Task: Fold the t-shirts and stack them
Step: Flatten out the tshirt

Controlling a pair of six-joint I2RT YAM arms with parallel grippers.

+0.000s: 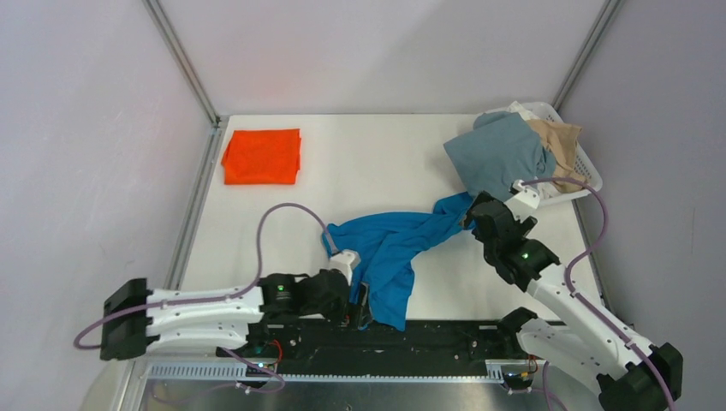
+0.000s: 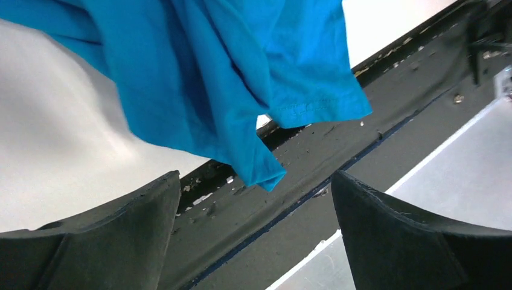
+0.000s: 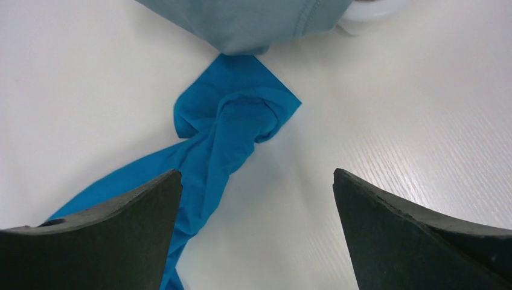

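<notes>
The royal blue t-shirt (image 1: 392, 254) lies crumpled and stretched across the table's middle, one end twisted toward the basket. Its hem hangs over the near edge in the left wrist view (image 2: 241, 78). My left gripper (image 1: 360, 306) is open and empty beside that hem. My right gripper (image 1: 473, 216) is open and empty over the shirt's twisted end (image 3: 232, 130). The orange-red t-shirt (image 1: 261, 156) lies folded at the far left. The grey-blue t-shirt (image 1: 496, 154) and tan t-shirt (image 1: 558, 141) spill from the white basket (image 1: 582, 175).
A black rail (image 1: 428, 341) runs along the table's near edge, also in the left wrist view (image 2: 338, 157). Metal frame posts (image 1: 184, 64) rise at the back corners. The grey-blue shirt's hem (image 3: 253, 24) hangs just beyond the blue shirt's tip.
</notes>
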